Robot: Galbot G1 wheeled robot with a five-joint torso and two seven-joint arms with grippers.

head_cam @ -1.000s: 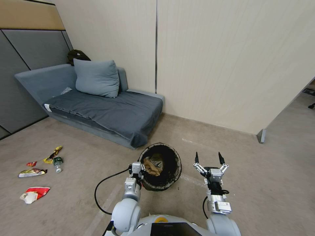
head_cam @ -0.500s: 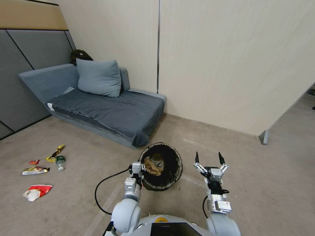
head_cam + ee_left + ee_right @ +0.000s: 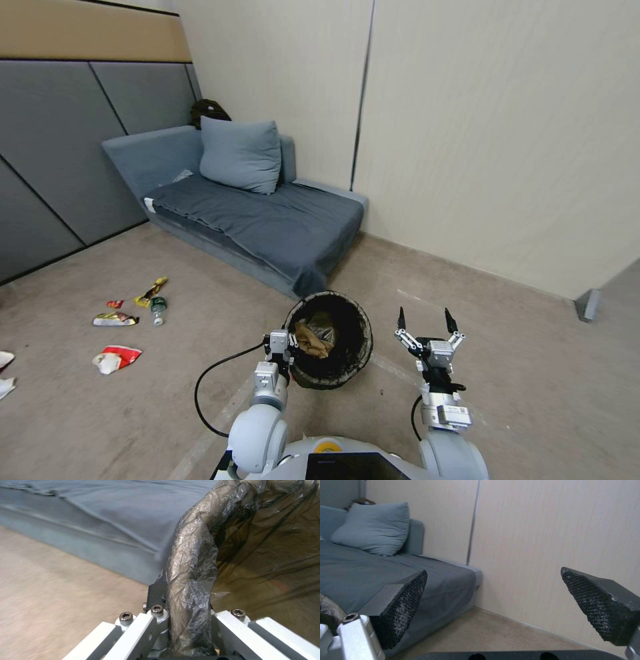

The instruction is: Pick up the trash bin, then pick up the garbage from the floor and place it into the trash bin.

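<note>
The trash bin, round with a black liner, hangs just ahead of my body, and my left gripper is shut on its left rim. In the left wrist view the crinkled liner over the trash bin rim runs between the closed jaws of the left gripper. A tan scrap lies inside. My right gripper is open and holds nothing, to the right of the bin; both of its ridged pads show in the right wrist view. The garbage lies on the floor far left: a red-and-white wrapper, a small bottle, a yellow wrapper.
A grey sofa with a pillow stands against the wall behind the bin. More litter shows at the left edge. Open carpet lies between me and the garbage. A wall corner ends at the right.
The whole head view has shifted right, so the camera has turned left. More litter has come into view at the left edge. Both arms and the bin keep their places relative to me.
</note>
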